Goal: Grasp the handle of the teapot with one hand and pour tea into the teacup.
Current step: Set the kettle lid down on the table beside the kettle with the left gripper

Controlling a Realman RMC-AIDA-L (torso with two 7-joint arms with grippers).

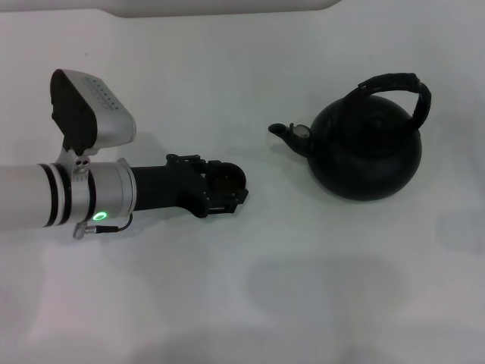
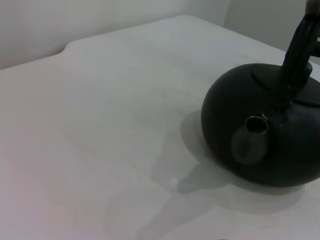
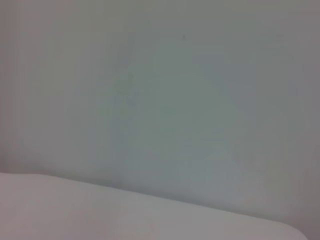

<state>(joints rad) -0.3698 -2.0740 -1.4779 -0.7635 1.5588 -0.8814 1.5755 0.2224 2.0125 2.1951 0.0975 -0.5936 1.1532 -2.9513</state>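
Note:
The black teapot (image 1: 367, 155) stands upright on the white table at the right, with its spout (image 1: 290, 132) pointing left. Its ribbed black handle (image 1: 395, 82) arches over the top, and nothing grips it. My left gripper (image 1: 226, 199) reaches in low from the left, a short way left of the spout. It is closed around a small dark brown round teacup (image 1: 226, 176). The left wrist view shows the teapot (image 2: 290, 150) close up, with its spout (image 2: 255, 127) and handle (image 2: 300, 50). My right gripper is out of view.
The white table (image 1: 242, 303) spreads all around the teapot. Its far edge (image 1: 227, 11) runs along the back. The right wrist view shows only a plain pale wall (image 3: 160, 100) and a white surface (image 3: 75, 210).

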